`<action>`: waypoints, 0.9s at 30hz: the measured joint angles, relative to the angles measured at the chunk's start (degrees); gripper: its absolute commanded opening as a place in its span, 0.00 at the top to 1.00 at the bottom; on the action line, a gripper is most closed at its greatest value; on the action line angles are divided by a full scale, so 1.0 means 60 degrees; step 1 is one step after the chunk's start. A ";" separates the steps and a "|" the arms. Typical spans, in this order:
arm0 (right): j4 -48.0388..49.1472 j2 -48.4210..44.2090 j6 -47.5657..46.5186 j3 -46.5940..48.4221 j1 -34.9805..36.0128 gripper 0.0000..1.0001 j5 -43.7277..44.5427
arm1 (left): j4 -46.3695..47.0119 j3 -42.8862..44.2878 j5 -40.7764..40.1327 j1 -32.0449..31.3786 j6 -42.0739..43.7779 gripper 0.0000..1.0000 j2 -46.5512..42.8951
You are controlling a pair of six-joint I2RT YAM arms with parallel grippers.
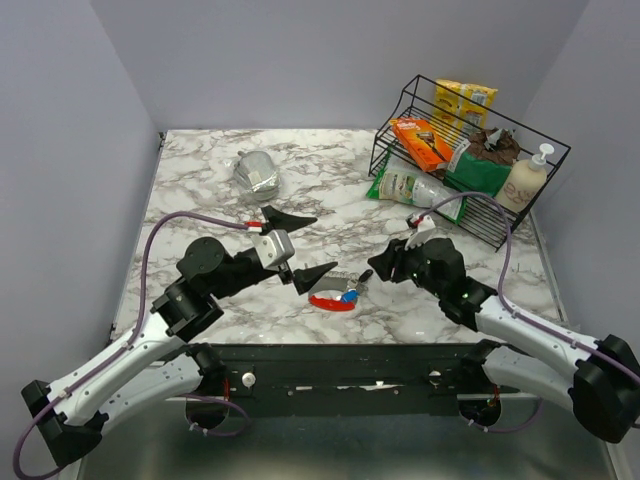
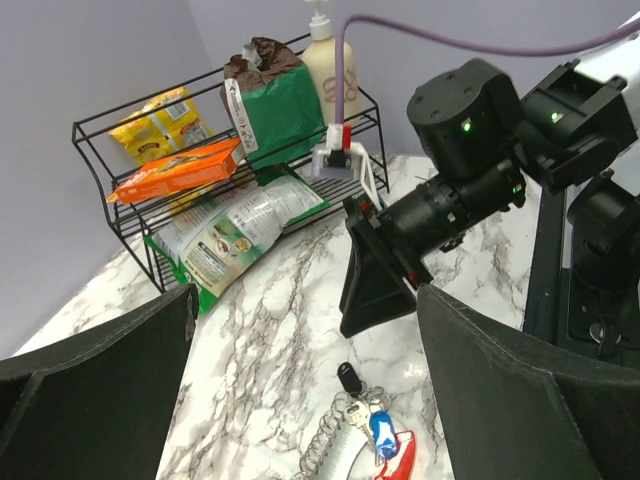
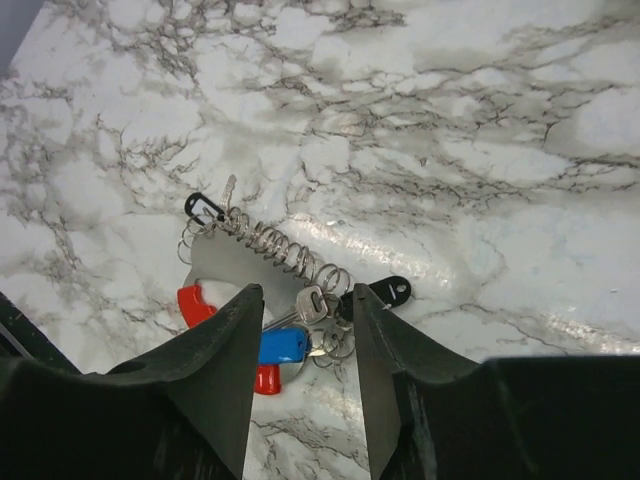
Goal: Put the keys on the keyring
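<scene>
**Right wrist view**
- right claw (image 3: 305,300): jaws apart, clamped on nothing. Its two dark fingers rise from the bottom edge of the picture.
- keyring (image 3: 285,255): lies flat on the marble tabletop (image 3: 480,150). Its chain of silver rings runs from upper left to lower right and ends in a cluster of rings in the gap between the fingers.
- red tag (image 3: 195,303): curved, beside the chain, partly hidden behind the finger at the picture's left.
- blue tag (image 3: 283,345): in the gap, below the ring cluster.
- silver key (image 3: 311,303): in the gap, near the fingertips.
- black-headed key (image 3: 388,292): long axis almost level, tilted slightly up to the right, head to the right and the other end at the ring cluster. It lies just above the tip of the finger at the picture's right, outside the gap. Whether it is threaded on a ring cannot be told.
- small black clip (image 3: 203,207): at the chain's upper-left end, well apart from the claw.

**Left wrist view**
- left claw (image 2: 305,300): jaws wide apart, holding nothing.
- keyring: low in the picture, between the two fingers.
- black-headed key: points away from the camera, head toward the right claw and just short of its dark finger. Contact cannot be told.

**Top view**
- keyring: on the near middle of the tabletop, between the two claws, with the red tag's long axis running left to right.
- wire rack (image 1: 480,215): at the far right corner, well apart.
</scene>
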 measured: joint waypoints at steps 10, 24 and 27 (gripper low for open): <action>-0.0481 -0.0998 -0.0455 0.0255 -0.0018 0.14 0.0364 | 0.0743 -0.0750 0.0004 0.0000 -0.0262 0.01 0.0368; -0.0852 -0.1024 -0.0674 0.0594 -0.0018 0.07 0.0696 | 0.1774 -0.1264 -0.0120 0.0000 -0.0736 0.01 0.1333; -0.0856 -0.0976 -0.0670 0.0597 -0.0018 0.07 0.0754 | 0.1767 -0.1282 -0.0404 0.0000 -0.0823 0.01 0.1759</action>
